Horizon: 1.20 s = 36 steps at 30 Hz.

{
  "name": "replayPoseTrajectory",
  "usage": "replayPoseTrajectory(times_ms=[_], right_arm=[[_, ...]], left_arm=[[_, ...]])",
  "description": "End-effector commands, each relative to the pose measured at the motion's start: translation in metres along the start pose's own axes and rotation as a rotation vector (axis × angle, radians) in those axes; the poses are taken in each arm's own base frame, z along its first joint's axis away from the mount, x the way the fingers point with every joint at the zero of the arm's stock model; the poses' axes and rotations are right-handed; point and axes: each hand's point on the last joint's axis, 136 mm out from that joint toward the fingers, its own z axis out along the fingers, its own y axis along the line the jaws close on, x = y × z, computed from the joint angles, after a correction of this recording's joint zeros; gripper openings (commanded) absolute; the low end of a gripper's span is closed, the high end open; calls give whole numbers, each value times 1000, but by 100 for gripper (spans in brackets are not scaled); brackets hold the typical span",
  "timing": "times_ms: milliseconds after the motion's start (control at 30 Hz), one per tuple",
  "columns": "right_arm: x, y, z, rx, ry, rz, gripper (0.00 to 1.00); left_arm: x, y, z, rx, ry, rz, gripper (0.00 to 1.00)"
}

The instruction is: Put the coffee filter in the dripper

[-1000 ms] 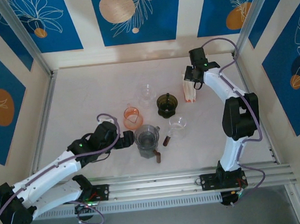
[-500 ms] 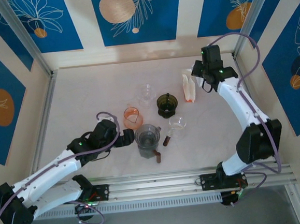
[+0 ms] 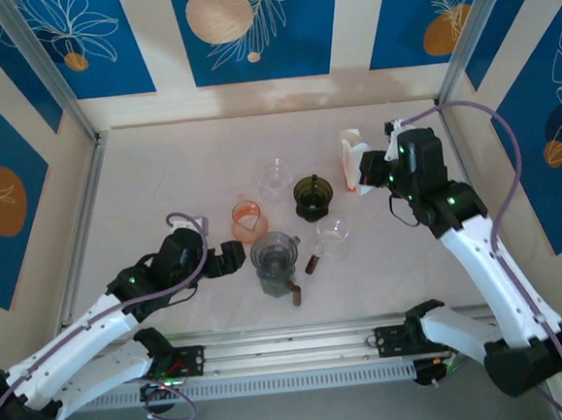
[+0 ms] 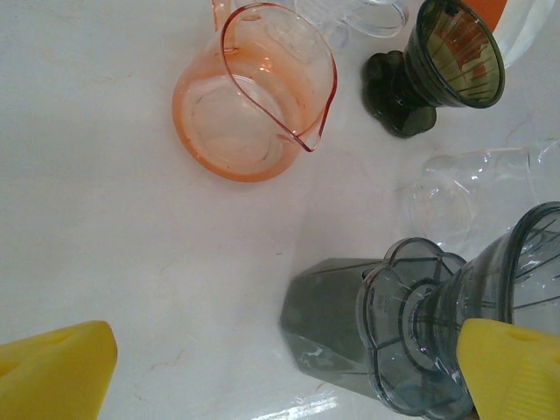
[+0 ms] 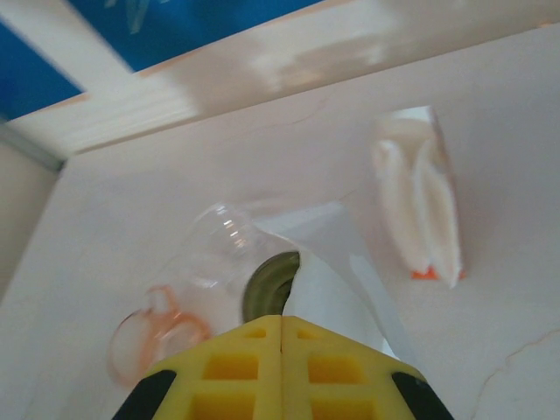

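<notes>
1. Right now the right gripper (image 5: 282, 325) has its yellow pads pressed together on an edge of the coffee filter (image 5: 337, 262).
2. Seen from the right wrist, the filter's long axis runs from the pads at the bottom centre up toward the middle of the frame, leaning slightly right. It gets narrower as it goes, so the wide end is nearest the pads.
3. The filter sits straight ahead of the pincer and meets it at the pinched edge alone. Its left edge covers part of the dark dripper (image 5: 265, 296), which peeks out just left of it.
4. The white filter pack (image 5: 418, 201) stands apart in the upper right of that frame, on the pale table (image 5: 131, 219).
5. From above, the left gripper (image 3: 234, 260) lies left of centre with its fingers spread wide. In its wrist view the grey dripper (image 4: 455, 324) is just beside the lower-right finger, and the orange jug (image 4: 254, 96) sits at upper left.
</notes>
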Motion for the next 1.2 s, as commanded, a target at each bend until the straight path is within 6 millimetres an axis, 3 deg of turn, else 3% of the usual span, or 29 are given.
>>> replayPoseTrajectory(times_ms=[0,233,433,600,1167], right_arm=[[25,25,-28,-123,82,-11,0],[76,80,-84,-370,312,-106,0],[108,110,-108,-433,503,-161,0],[128,120,-105,-393,616,-189,0],[143,151,-60,-336,764,-228,0]], left_arm=[[-8,1,-13,-3,-21,-29,100],[-12,7,-26,-8,-63,-34,100],[-12,13,-32,-22,-76,-32,100],[-8,16,-35,-23,-74,-34,100],[1,12,-33,38,-56,-31,100]])
